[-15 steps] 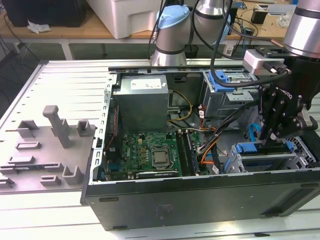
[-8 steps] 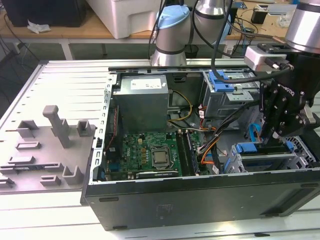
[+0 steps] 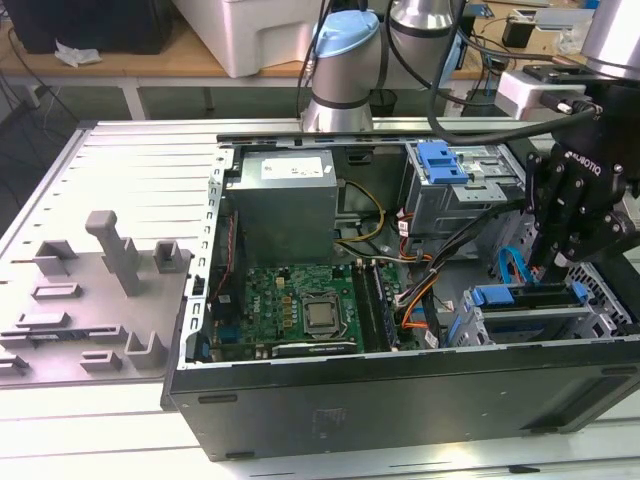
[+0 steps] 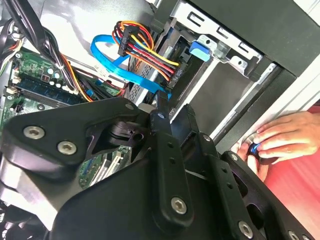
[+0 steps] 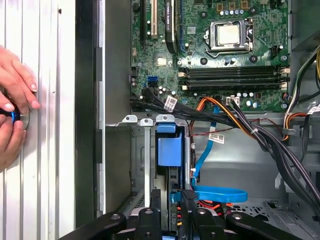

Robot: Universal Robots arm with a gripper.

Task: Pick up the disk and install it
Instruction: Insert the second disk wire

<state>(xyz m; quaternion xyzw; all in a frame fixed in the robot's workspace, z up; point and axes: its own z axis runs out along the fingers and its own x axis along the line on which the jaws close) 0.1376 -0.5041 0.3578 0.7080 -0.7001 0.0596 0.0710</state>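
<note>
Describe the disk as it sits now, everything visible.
The disk sits in the lower drive cage at the exterior view's right, inside the open case. Its top is dark, with a blue plastic tab at each end. It lies level and looks seated. The gripper hangs just above; contact can't be judged.

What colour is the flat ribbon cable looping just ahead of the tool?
Light blue; the flat cable shows best in the first wrist view, looping beside the drive bay.

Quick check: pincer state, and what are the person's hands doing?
Pincer: at the disk in its bay; part open.
Person's hands: holding a small blue object outside the case.
</note>
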